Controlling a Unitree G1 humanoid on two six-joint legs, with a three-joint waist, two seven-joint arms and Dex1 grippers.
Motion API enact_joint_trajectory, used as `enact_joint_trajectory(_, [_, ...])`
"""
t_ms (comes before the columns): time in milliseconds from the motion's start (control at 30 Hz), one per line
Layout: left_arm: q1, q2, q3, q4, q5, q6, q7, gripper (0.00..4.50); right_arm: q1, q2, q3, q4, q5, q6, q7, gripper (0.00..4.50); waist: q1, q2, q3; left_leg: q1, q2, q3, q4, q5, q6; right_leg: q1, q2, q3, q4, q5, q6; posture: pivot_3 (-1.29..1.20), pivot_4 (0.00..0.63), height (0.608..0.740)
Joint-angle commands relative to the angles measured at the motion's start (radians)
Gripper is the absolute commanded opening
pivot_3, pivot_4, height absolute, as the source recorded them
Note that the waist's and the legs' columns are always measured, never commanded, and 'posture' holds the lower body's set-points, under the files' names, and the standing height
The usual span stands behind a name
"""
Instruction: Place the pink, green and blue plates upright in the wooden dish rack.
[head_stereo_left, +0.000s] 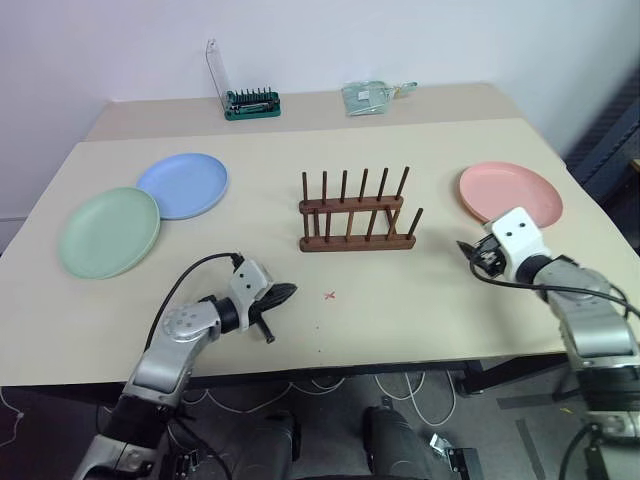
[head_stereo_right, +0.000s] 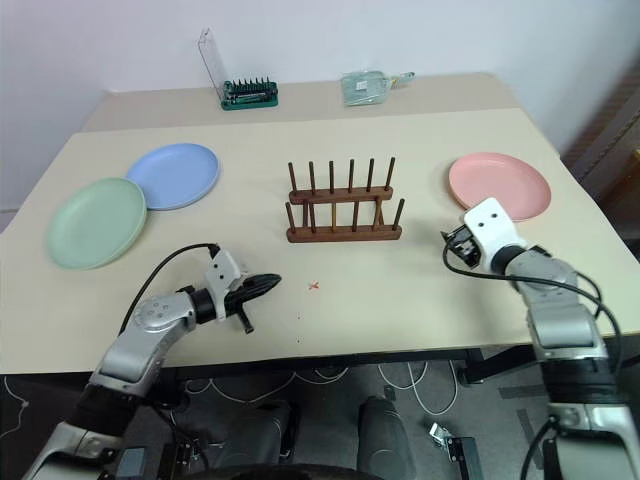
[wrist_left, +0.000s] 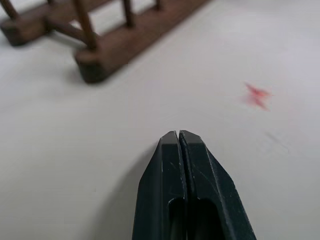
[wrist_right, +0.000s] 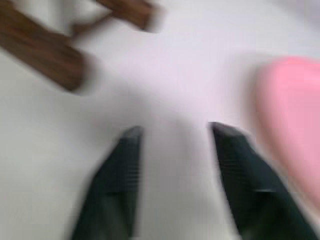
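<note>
Nothing is racked: the wooden dish rack (head_stereo_left: 358, 212) stands empty mid-surface, green plate (head_stereo_left: 109, 231) and blue plate (head_stereo_left: 183, 185) lie left, pink plate (head_stereo_left: 511, 193) right beside the gaping, empty right tool (wrist_right: 175, 132); the left tool (wrist_left: 179, 136) is pinched closed, empty.

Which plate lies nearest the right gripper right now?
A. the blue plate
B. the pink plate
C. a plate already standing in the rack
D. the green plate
B: the pink plate lies flat on the table just beyond the open right gripper, while the blue plate and green plate lie on the far side of the wooden dish rack, which holds nothing.
</note>
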Motion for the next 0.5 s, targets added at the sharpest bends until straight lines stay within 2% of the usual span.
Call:
enact_joint_trajectory(33, [0.013, 0.019, 0.004, -0.061, -0.049, 0.017, -0.062, 0.0, -0.067, -0.057, 0.038, 0.117, -0.11, -0.099, -0.036, 4.33, 0.001, 0.0, 0.0, 0.0, 0.0, 0.0, 0.0, 0.0, 0.0, 0.0, 0.0, 0.0, 0.0, 0.0, 0.0, 0.0, 0.15, 0.74])
enact_joint_trajectory(200, [-0.001, 0.026, 0.012, -0.094, -0.081, 0.051, -0.095, 0.0, -0.182, -0.079, 0.112, 0.355, -0.197, -0.213, -0.042, 4.33, 0.001, -0.001, 0.001, -0.001, 0.0, 0.0, 0.0, 0.0, 0.0, 0.0, 0.0, 0.0, -0.001, 0.0, 0.0, 0.0, 0.15, 0.74])
enact_joint_trajectory(333, [-0.012, 0.039, 0.026, -0.114, -0.069, 0.04, -0.092, 0.0, -0.354, -0.048, 0.188, 0.653, -0.277, -0.32, -0.099, 4.33, -0.004, -0.001, 0.001, -0.001, 0.0, 0.001, 0.0, 0.0, 0.0, 0.0, 0.0, 0.001, -0.001, 0.001, -0.001, 0.0, 0.15, 0.74])
enact_joint_trajectory(433, [-0.013, 0.045, 0.036, -0.12, -0.068, 0.039, -0.086, 0.0, -0.428, -0.033, 0.217, 0.786, -0.305, -0.378, -0.125, 4.33, -0.003, -0.002, 0.001, -0.001, 0.0, 0.001, 0.0, 0.0, 0.0, 0.0, 0.0, 0.0, -0.001, 0.001, -0.001, 0.0, 0.15, 0.74])
enact_joint_trajectory(467, [-0.012, 0.049, 0.041, -0.123, -0.069, 0.041, -0.084, 0.0, -0.452, -0.028, 0.227, 0.829, -0.314, -0.396, -0.132, 3.82, -0.003, -0.002, 0.002, -0.001, 0.0, 0.001, 0.0, 0.0, 0.0, 0.0, 0.0, 0.0, -0.001, 0.001, -0.001, 0.0, 0.15, 0.74])
enact_joint_trajectory(500, [-0.01, 0.054, 0.049, -0.129, -0.075, 0.045, -0.084, 0.0, -0.473, -0.025, 0.24, 0.868, -0.329, -0.413, -0.141, 3.51, -0.003, -0.002, 0.002, -0.001, 0.0, 0.001, -0.001, 0.0, 0.0, 0.0, 0.0, 0.0, -0.002, 0.001, -0.001, 0.0, 0.15, 0.74])
